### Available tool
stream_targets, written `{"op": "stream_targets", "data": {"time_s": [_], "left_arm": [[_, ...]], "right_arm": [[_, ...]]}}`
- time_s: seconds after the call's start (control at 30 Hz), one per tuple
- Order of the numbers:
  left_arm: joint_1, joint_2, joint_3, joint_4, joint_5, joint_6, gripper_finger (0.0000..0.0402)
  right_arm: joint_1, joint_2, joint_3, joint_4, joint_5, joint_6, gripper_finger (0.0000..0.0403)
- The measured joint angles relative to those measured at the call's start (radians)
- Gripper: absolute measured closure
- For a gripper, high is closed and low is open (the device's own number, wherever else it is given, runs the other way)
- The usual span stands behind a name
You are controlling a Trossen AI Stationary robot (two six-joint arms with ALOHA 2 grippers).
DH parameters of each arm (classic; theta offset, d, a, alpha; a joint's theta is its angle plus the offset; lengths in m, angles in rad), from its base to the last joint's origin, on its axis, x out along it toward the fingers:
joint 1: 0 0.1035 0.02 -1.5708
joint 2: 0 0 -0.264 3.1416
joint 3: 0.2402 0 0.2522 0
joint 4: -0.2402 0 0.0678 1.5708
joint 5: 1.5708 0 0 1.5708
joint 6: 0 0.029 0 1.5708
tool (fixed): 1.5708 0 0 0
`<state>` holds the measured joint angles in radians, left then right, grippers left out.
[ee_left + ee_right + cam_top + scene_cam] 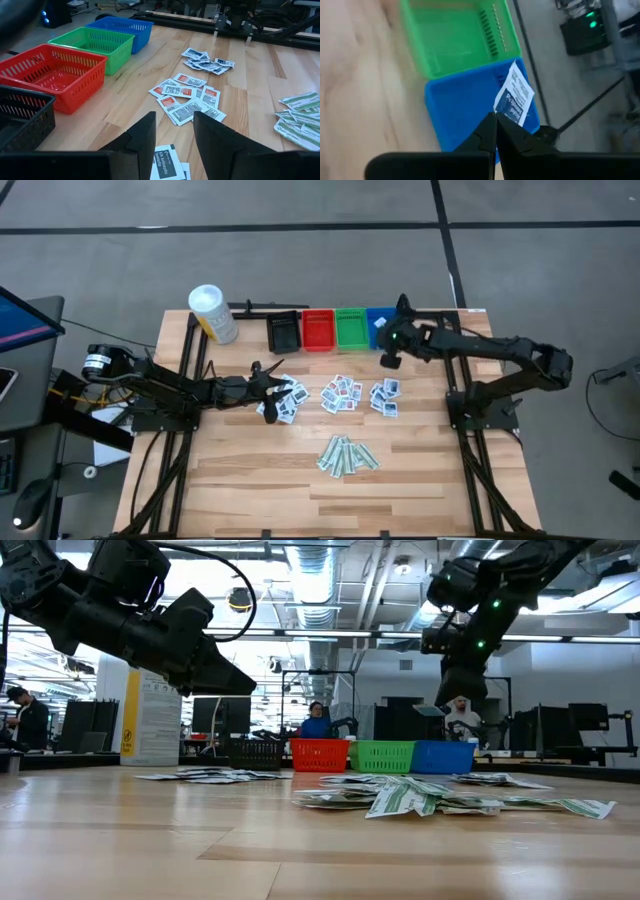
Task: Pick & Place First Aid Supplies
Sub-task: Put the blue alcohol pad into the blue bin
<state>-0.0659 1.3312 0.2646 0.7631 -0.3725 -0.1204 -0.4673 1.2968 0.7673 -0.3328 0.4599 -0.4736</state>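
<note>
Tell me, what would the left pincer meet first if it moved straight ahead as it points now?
Probably the dark-print packet lying between and just ahead of the open left pincer. Beyond it lie the red-print packets, though depth is hard to judge.

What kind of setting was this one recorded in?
Probably a robotics lab or open workshop floor. Exposed ceiling ducts run overhead, people sit at workstations behind the wooden table, and coloured sorting bins line its far edge.
</note>
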Motion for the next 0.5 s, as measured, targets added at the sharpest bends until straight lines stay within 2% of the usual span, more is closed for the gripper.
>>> {"op": "stream_targets", "data": {"time_s": [0.17,0.5], "left_arm": [[0.0,0.0,0.0,0.0,0.0,0.0,0.0268],[0.0,0.0,0.0,0.0,0.0,0.0,0.0268]], "right_arm": [[-0.109,0.0,0.0,0.024,-0.159,0.0,0.0403],[-0.229,0.0,-0.001,0.032,-0.337,0.002,0.0403]]}}
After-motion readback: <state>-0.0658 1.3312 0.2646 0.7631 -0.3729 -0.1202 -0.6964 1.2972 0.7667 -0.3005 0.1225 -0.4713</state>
